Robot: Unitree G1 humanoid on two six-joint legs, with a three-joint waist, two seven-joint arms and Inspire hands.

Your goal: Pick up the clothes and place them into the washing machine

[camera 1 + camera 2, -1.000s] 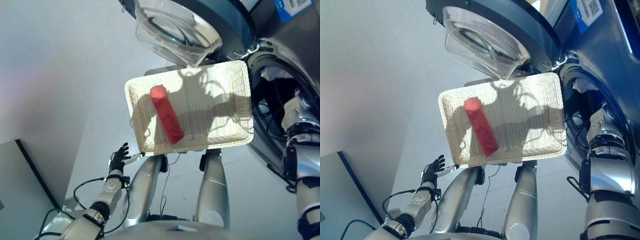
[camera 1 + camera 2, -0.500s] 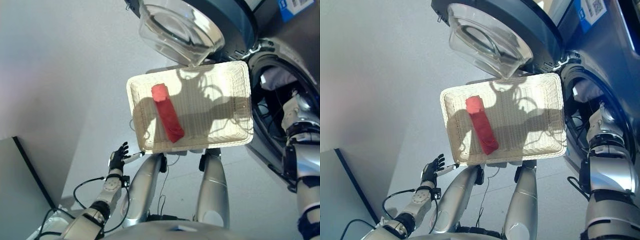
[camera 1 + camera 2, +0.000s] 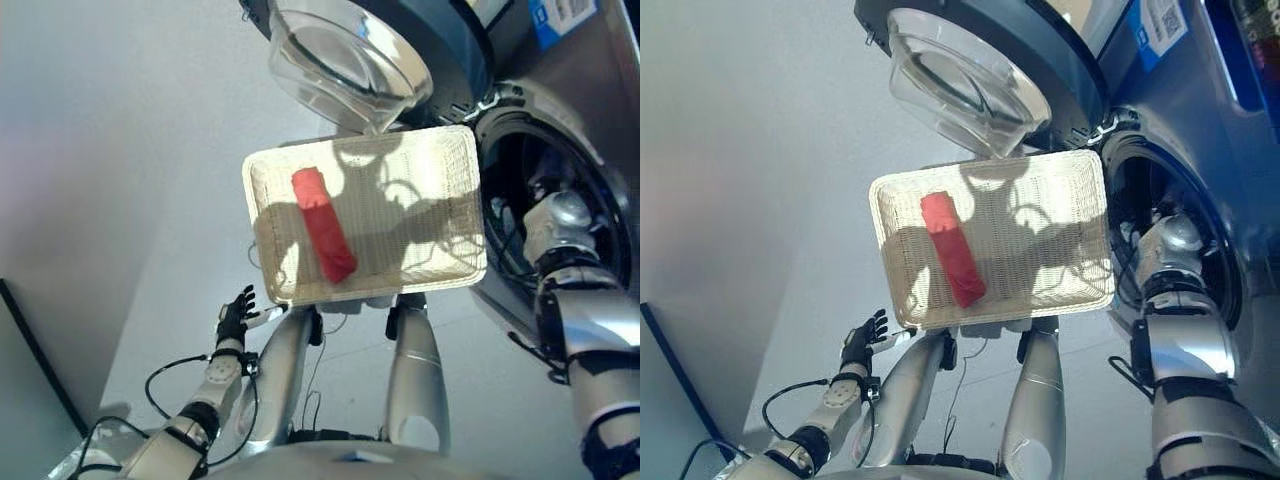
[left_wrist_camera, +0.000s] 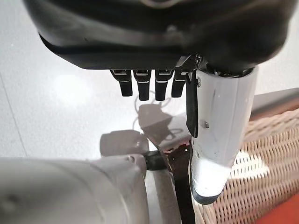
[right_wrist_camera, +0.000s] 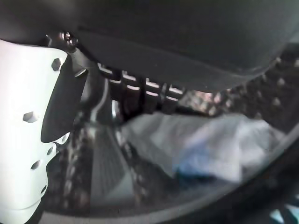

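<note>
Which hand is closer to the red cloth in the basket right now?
Left. The left hand hangs open just below the basket holding the red cloth; the right hand is inside the drum.

A wicker basket (image 3: 420, 190) is sitting raised off the floor (image 3: 120, 200) just left of the washing machine (image 3: 1200, 130), below its open door (image 3: 345, 60). A rolled cloth (image 3: 322, 238) is lying in the basket's left half. More clothes (image 5: 205, 147) are lying inside the drum (image 3: 520, 200), where the right arm is reaching. The left hand (image 3: 234, 318) is hanging near the basket's lower left corner.
</note>
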